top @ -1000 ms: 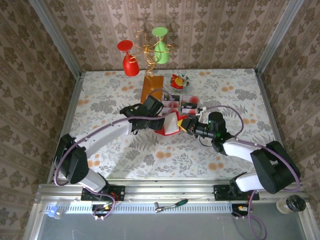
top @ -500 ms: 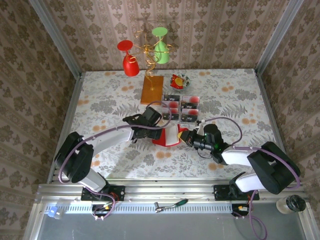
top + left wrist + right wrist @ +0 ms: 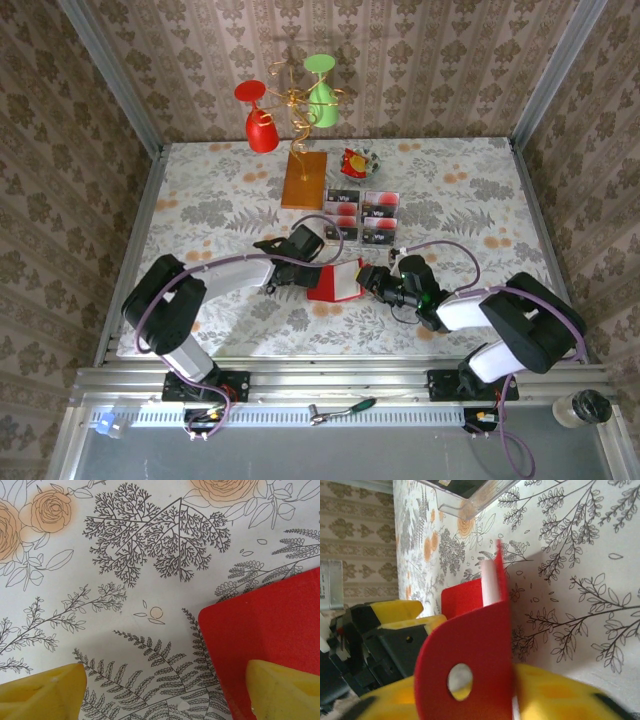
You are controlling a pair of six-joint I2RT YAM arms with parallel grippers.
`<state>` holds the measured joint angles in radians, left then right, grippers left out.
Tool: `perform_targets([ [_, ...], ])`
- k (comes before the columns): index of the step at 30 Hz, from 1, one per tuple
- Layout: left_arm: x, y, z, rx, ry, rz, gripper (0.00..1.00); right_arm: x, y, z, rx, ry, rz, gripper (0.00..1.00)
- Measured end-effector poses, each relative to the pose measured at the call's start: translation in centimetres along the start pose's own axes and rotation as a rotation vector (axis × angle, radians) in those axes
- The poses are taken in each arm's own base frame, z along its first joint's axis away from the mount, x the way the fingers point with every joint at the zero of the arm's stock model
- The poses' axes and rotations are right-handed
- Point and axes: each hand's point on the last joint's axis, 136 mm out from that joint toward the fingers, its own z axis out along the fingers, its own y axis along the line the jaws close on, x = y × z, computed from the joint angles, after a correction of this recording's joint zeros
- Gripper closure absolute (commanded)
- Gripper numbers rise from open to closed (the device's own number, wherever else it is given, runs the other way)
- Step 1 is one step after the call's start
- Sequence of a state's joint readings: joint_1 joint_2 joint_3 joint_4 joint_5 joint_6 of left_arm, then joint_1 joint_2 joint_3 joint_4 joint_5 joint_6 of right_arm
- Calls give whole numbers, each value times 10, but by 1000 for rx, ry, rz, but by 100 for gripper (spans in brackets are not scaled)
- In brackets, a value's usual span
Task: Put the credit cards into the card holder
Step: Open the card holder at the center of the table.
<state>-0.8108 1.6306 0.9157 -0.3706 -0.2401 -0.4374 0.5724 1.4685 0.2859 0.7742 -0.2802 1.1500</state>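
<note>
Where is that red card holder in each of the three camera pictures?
Top external: card holder just below picture centre.
Left wrist: card holder at lower right, lying flat.
Right wrist: card holder at lower centre, flap raised.
Shared landmark: the floral tablecloth.

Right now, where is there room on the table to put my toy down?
Bare table left of the wooden slab, and right of the credit cards. Crowded: the middle, where the left pincer and right pincer meet at the card holder.
</note>
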Motion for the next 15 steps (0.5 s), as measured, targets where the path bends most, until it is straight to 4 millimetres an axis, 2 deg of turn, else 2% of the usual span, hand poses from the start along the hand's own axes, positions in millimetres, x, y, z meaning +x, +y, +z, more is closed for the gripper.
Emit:
perform_targets([
  [3,0,0,4,-6,2,1,16,-2,2,-6,20,-9,-25,39],
  [7,1,0,7,-11,5,2,16,-17,23,-27,32,-66,-93,32],
  [11,0,0,7,-11,1,1,16,-40,51,-53,60,-148,-180,34],
  [15,0,0,7,-11,1,1,16,-48,63,-57,106,-138,-237,44],
])
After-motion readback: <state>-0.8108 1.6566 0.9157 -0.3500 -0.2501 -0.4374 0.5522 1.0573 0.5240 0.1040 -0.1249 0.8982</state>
